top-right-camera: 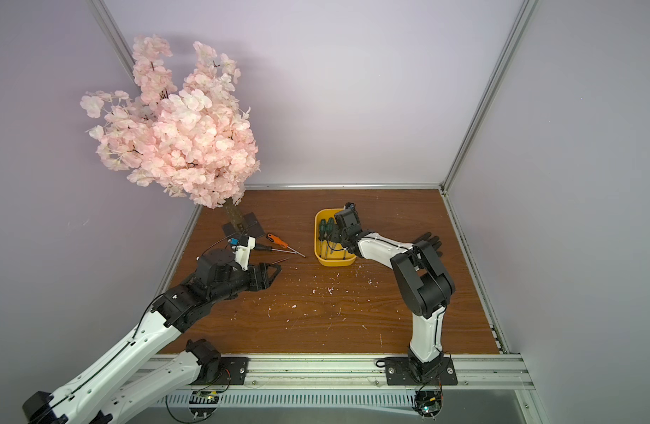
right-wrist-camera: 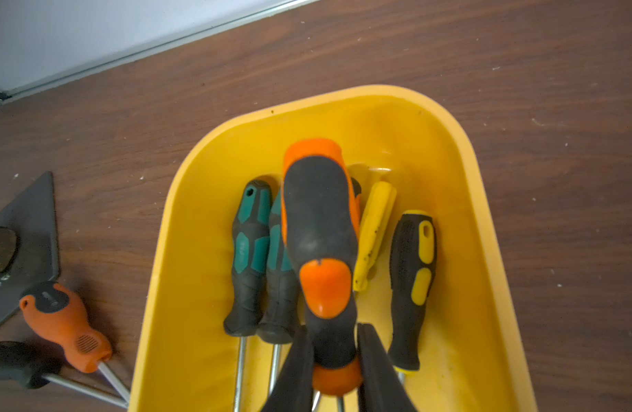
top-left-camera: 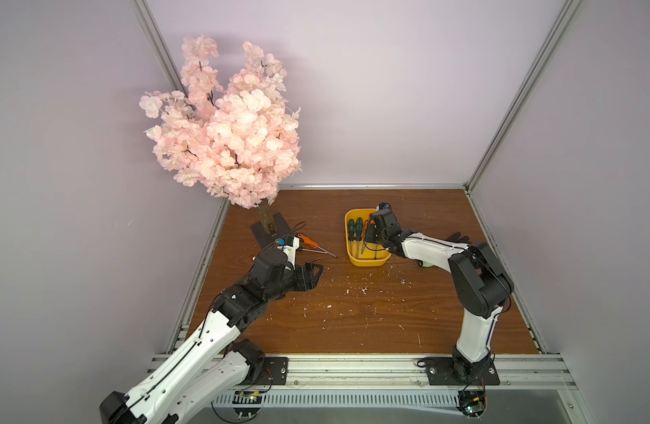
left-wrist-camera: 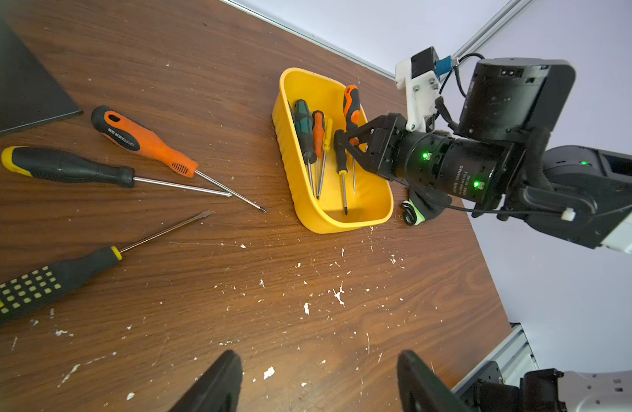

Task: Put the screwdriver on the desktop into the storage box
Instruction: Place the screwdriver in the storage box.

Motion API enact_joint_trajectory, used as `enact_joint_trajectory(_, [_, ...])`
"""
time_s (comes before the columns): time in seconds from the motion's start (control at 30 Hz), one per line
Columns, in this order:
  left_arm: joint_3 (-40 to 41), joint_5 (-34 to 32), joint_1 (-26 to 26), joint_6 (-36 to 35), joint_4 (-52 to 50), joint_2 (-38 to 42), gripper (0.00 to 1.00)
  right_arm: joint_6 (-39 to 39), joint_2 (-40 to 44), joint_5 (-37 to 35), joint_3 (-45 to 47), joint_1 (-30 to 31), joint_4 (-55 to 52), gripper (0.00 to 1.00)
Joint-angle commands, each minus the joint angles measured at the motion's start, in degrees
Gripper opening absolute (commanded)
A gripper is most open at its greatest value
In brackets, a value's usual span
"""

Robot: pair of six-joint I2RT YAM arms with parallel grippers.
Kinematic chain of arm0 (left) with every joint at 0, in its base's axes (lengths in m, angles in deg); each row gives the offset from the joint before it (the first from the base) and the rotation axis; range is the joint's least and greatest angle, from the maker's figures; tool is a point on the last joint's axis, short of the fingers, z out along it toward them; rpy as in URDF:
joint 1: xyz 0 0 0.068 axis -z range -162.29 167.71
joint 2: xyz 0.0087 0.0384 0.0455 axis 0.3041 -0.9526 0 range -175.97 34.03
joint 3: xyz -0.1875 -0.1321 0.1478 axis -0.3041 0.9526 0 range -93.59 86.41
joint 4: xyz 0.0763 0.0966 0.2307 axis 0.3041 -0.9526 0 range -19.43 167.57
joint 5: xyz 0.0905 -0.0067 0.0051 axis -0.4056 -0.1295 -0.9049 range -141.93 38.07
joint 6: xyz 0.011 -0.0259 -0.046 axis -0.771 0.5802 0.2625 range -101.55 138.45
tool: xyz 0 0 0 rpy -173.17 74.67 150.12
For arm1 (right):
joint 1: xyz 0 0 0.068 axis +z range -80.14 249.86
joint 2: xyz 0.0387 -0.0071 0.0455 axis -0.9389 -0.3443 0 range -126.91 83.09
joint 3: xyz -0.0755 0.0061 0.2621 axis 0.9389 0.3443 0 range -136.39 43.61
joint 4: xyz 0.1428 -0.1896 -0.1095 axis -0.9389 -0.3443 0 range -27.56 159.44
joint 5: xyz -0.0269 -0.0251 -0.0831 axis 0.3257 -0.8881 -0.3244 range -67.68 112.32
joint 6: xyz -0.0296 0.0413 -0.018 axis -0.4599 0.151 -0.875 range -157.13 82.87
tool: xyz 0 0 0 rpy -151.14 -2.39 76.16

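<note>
Right wrist view puts the screwdriver I carry dead centre: black grip, orange ends, pinched near its collar by my right gripper, whose fingers are closed tight on it. It hangs over the storage box, handle toward the far end, above the tools already lying inside. Whether its tip touches the box floor I cannot tell. Under it lie two green-and-black screwdrivers side by side, a slim yellow screwdriver and a black-and-yellow screwdriver.

From the left wrist view the box stands on the desktop, with three more tools loose on the wood beside it. The orange-handled screwdriver and the yellow-capped black screwdriver have their shafts crossing near the tips. The yellow-dotted flat-blade screwdriver lies apart from them.

My left gripper hovers over bare, white-flecked wood with its jaws spread wide and nothing between them. In both top views it sits near those loose tools and well apart from the box.

Past them stands the dark tree base under the pink blossom tree, and a black glove lies behind my right arm
</note>
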Motion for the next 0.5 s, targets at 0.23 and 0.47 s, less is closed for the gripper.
enact_joint_trajectory(0.23, [0.9,0.4,-0.3,0.3,1.1,0.2,0.72,2.7,-0.9,-2.2,0.3,0.1,0.0,0.12])
enact_joint_trajectory(0.47, [1.2,0.2,-0.3,0.2,1.0,0.5,0.72,4.0,-1.9,-2.2,0.1,0.0,-0.4,0.18])
